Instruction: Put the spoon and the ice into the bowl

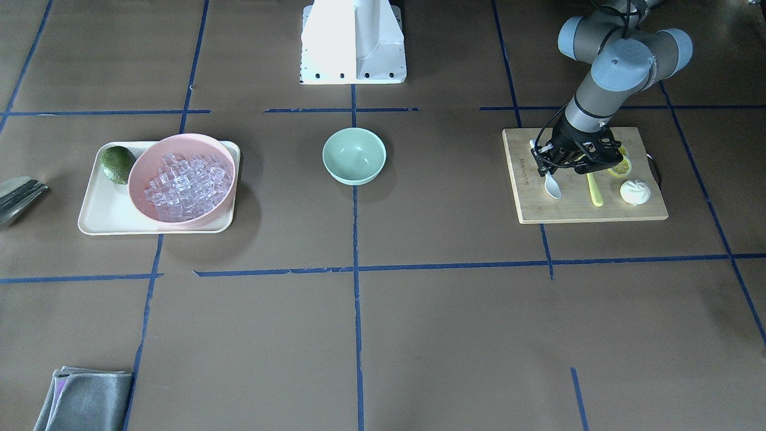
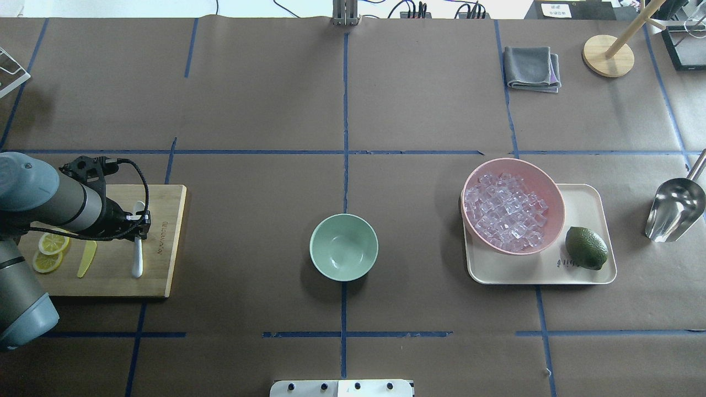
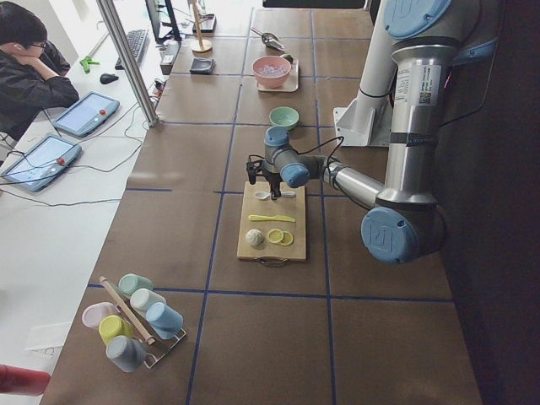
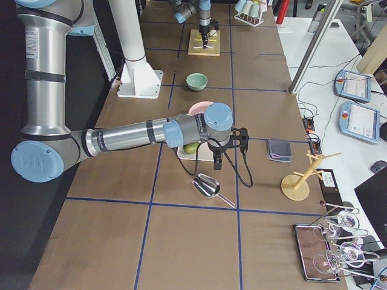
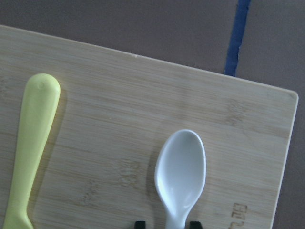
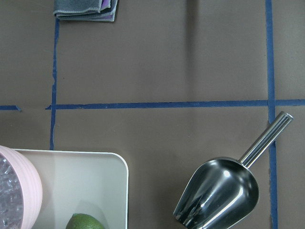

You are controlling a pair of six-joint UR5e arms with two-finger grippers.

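Observation:
The white spoon [image 1: 552,185] lies on the wooden cutting board [image 1: 586,212], scoop toward the operators' side; it also shows in the overhead view [image 2: 137,259] and the left wrist view [image 5: 181,171]. My left gripper [image 1: 543,169] is low over it, closing, its two black fingertips [image 5: 139,223] straddling the spoon's neck. The mint-green bowl [image 1: 354,155] stands empty mid-table. The ice [image 1: 185,185] is piled in the pink bowl [image 1: 179,140]. My right gripper [image 4: 217,160] hovers beside the tray above a metal scoop; it is open.
A yellow-green knife [image 1: 594,190], lemon slices [image 2: 52,243] and a white bun [image 1: 634,192] share the board. The pink bowl and a lime [image 1: 117,163] sit on a cream tray [image 1: 102,215]. A metal scoop [image 2: 673,209] lies beyond the tray. A grey cloth [image 2: 532,67] is farther off.

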